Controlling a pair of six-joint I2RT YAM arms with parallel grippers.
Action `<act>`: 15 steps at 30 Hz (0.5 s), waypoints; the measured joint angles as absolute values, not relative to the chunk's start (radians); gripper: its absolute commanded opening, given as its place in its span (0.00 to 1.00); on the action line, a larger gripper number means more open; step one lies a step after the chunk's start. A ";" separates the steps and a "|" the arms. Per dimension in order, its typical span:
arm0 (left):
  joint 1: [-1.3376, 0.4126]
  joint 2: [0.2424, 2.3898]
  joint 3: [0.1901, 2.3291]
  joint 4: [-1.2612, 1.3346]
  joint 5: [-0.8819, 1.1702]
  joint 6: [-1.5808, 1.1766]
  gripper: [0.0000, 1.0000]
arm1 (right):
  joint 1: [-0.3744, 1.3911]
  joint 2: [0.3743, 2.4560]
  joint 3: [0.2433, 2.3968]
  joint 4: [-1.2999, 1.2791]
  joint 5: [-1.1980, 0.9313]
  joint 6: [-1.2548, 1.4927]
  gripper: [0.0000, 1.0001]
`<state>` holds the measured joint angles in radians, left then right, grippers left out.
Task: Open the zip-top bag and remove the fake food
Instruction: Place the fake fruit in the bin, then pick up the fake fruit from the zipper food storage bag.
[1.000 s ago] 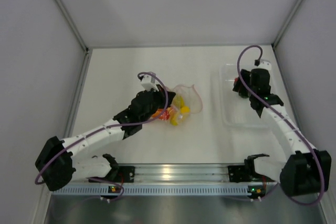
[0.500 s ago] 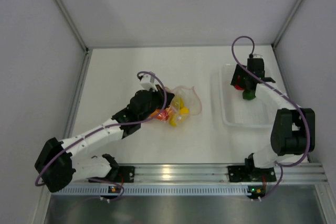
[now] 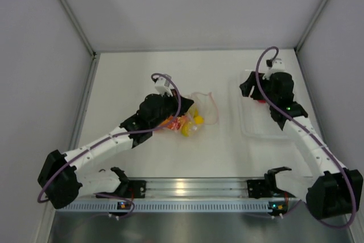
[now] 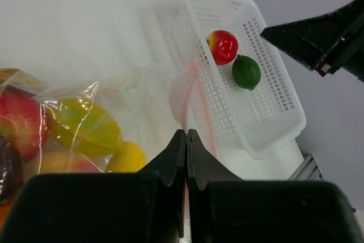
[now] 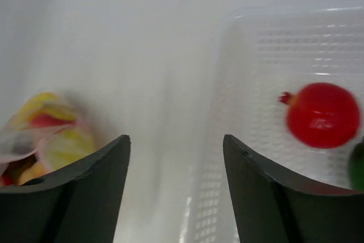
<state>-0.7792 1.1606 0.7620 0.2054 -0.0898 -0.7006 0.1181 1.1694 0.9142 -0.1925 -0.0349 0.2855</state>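
The zip-top bag [image 3: 206, 106] lies mid-table, clear and crinkled, with its pink zip strip [image 4: 187, 92] curving upward. My left gripper [image 3: 174, 119] [image 4: 186, 135] is shut on the bag's edge at that strip. Fake food [image 3: 190, 127] [image 4: 85, 132] in yellow, red and orange sits inside the bag. A red apple [image 4: 222, 46] [image 5: 323, 115] and a green lime [image 4: 246, 72] lie in the white mesh tray [image 3: 245, 130]. My right gripper [image 3: 247, 87] [image 5: 175, 140] hangs open and empty above the tray's far-left corner, the bag [image 5: 42, 132] blurred at its left.
The tray [image 4: 273, 140] [image 5: 256, 55] stands at the right, close to the right wall. Grey walls close in the table on three sides. A metal rail [image 3: 187, 186] with the arm bases runs along the near edge.
My right gripper has lifted off the tray's fruit, opened wider and shifted left toward the tray's far-left corner. My left gripper has barely moved, and the bag is still in the same place.
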 measured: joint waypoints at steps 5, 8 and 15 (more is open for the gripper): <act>-0.779 1.163 0.786 0.201 -0.027 -0.701 0.00 | 0.331 1.016 0.785 -0.107 -0.157 0.333 0.56; -0.779 1.170 0.801 0.201 0.017 -0.702 0.00 | 0.455 1.001 0.740 -0.048 -0.183 0.362 0.53; -0.778 1.171 0.803 0.201 0.056 -0.710 0.00 | 0.613 0.996 0.668 0.076 -0.187 0.397 0.45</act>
<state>-0.7784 1.1709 0.8028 0.2008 0.0555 -0.7097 0.6128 0.9962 0.6682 0.0761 -0.1871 0.3973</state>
